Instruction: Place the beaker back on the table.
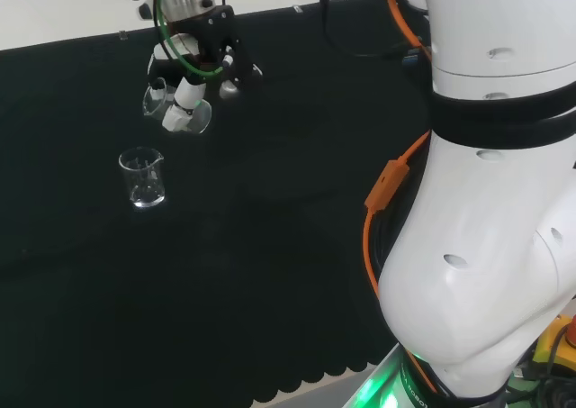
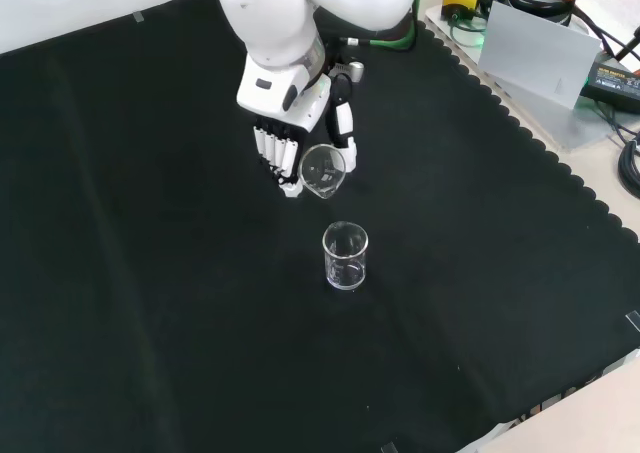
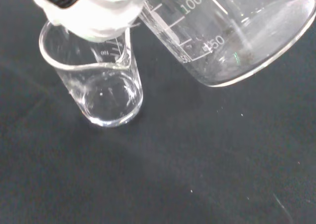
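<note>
Black cloth covers the bench (image 2: 150,273). Tilted above it, the beaker (image 2: 323,168) sits within the hand's (image 2: 285,138) curled fingers, near a second beaker (image 2: 345,256) standing upright. Carrying continues, I judge; next: level it and lower beside that one.

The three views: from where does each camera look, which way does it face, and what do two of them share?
Head view: from behind and above the arm's base, over the white links at the black cloth; the hand holds a tilted beaker.
Front view: from in front, looking down on the cloth; the hand comes from the top.
Wrist view: from the wrist, past a blurred white hand part down at the cloth.
Shared: the head and front views both show the held beaker and the standing beaker.
</note>
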Controlling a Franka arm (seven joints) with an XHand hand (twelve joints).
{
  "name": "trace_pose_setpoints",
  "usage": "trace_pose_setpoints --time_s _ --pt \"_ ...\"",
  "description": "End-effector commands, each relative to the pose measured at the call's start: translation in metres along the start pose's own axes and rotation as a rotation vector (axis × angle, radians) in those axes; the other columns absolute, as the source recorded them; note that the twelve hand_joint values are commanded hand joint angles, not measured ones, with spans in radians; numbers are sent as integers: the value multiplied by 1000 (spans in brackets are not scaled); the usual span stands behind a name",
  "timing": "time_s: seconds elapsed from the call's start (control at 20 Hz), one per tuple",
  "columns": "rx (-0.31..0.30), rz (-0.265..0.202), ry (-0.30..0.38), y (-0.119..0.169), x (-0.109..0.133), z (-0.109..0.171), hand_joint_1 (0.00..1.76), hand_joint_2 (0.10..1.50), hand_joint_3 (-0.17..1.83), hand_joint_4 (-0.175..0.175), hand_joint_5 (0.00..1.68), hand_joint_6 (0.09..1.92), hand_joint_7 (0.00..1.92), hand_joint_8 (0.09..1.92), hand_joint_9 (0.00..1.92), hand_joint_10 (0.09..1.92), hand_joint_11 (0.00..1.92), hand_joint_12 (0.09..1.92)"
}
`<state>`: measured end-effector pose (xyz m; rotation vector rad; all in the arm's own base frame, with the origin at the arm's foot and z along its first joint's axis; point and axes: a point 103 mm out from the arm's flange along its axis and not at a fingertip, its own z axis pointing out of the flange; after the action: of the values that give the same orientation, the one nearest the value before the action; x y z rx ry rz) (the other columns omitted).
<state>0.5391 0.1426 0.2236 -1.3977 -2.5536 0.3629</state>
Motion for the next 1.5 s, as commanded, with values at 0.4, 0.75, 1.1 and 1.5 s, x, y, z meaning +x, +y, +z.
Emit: trace_pose_setpoints --time_s 0.4,0.75,1.1,1.5 --pt "-132 -46 186 3 -35 29 1159 1150 -175 -119 1061 946 1391 1273 1406 1110 1095 999" --pt "-180 -71 277 7 -45 45 1159 1152 -175 -122 1057 952 1384 1272 1395 1107 1089 996" --pt "-232 -87 355 12 -52 61 1161 1153 -175 -127 1054 955 1369 1264 1379 1099 1083 992" --pt "-293 -84 436 13 -60 85 1161 1153 -175 -129 1054 954 1369 1257 1372 1092 1080 985"
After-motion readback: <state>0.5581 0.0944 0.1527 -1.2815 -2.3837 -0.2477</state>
